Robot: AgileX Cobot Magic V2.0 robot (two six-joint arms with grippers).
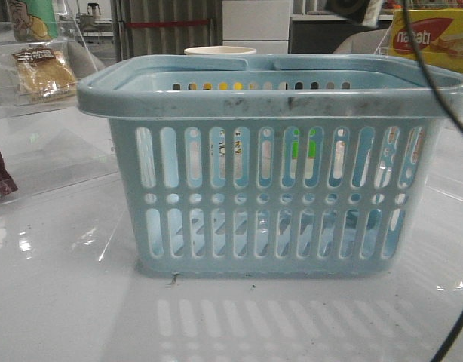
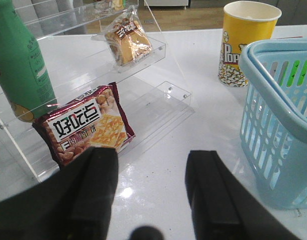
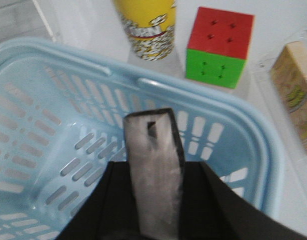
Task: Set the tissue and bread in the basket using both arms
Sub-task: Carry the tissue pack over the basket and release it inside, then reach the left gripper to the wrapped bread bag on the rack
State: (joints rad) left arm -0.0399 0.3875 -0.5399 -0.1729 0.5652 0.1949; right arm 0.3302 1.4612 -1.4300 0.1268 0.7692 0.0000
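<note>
My right gripper [image 3: 154,172] is shut on the tissue [image 3: 153,142], a flat pack seen edge-on with a dark rim, and holds it over the inside of the pale blue basket [image 3: 43,100]. The basket stands in the middle of the front view [image 1: 277,94] and at the side of the left wrist view [image 2: 273,100]. The bread [image 2: 127,39], in a clear bag, lies on a clear acrylic shelf, also seen in the front view [image 1: 44,72]. My left gripper [image 2: 151,160] is open and empty above the white table, short of the shelf. Neither gripper shows in the front view.
A maroon snack wrapper [image 2: 86,125] and a green bottle [image 2: 21,60] stand on the acrylic shelf [image 2: 163,100]. A yellow popcorn cup [image 2: 246,42] and a red-green cube [image 3: 219,47] stand behind the basket. A nabati box [image 1: 435,38] sits far right.
</note>
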